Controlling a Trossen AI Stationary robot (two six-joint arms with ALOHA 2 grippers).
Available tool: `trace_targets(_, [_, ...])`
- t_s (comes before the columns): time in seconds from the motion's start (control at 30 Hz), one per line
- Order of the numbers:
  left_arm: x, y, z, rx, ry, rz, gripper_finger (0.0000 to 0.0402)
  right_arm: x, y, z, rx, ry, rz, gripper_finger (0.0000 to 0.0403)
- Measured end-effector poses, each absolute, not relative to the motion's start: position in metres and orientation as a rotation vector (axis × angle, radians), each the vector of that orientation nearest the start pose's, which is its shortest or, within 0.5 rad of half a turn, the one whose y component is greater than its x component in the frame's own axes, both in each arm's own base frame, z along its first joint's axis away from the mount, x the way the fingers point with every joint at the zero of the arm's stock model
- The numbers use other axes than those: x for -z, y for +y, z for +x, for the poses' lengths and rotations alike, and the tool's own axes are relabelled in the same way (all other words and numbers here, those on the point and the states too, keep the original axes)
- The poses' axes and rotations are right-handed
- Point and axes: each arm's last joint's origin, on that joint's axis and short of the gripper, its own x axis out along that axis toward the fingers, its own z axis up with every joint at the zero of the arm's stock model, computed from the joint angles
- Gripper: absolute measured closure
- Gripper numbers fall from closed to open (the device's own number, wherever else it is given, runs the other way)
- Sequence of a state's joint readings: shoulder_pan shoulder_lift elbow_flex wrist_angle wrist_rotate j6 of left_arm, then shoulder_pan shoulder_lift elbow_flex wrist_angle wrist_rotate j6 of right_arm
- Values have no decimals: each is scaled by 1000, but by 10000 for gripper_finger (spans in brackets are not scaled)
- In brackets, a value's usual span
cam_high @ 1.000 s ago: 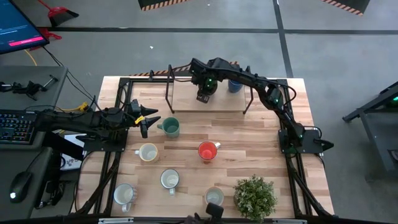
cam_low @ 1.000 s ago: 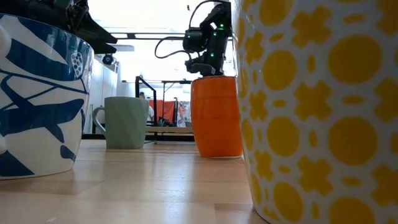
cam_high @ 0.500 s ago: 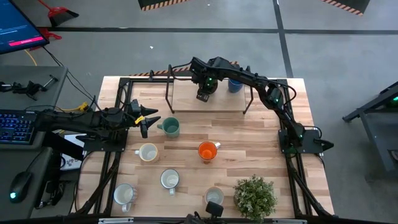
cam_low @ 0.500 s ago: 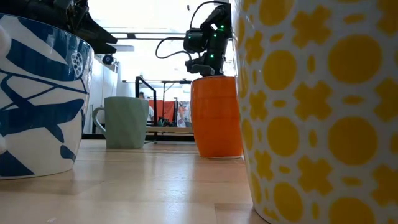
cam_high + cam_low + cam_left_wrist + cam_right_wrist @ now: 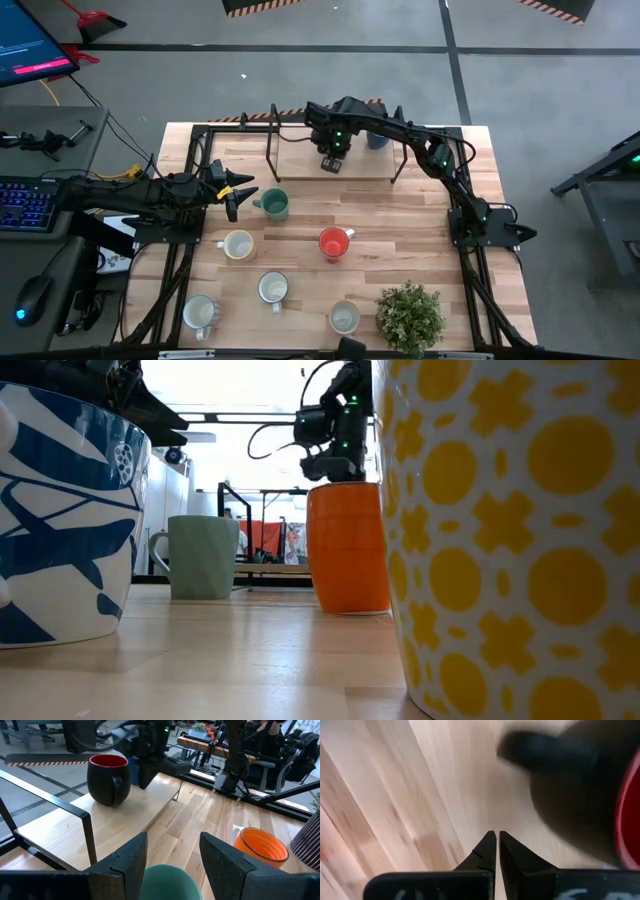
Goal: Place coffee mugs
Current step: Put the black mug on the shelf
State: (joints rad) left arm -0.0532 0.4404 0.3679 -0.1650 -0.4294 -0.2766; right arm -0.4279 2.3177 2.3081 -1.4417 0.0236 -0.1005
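The dark red mug stands upright on a raised wooden shelf at the table's far edge; my right arm hides it in the high view. My right gripper hovers shut just beside it, and the mug fills one side of the right wrist view. The blue mug stands on the same shelf. My left gripper waits open at the table's left, its fingers just to the left of the teal mug without touching. The orange mug stands mid-table.
Several white and patterned mugs stand on the near half of the table. A potted plant sits at the near right. The shelf's black metal legs stand on the table beyond the teal mug.
My right gripper has shifted a little toward the table's near edge over the shelf, beside the dark red mug. No mug has moved.
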Motion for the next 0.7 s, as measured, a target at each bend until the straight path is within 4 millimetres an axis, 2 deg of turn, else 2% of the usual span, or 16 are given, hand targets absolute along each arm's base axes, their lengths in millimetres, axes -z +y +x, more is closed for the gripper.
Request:
trace_targets(0.2, [-236, 6, 122, -403, 178, -215, 229, -260, -194, 399, 416, 1590, 192, 403])
trace_targets(0.43, [-236, 6, 122, -404, 183, -214, 229, -281, -216, 379, 568, 1525, 226, 403])
trace_targets(0.7, [-236, 6, 122, -404, 182, -214, 229, -286, -230, 373, 631, 1466, 262, 403])
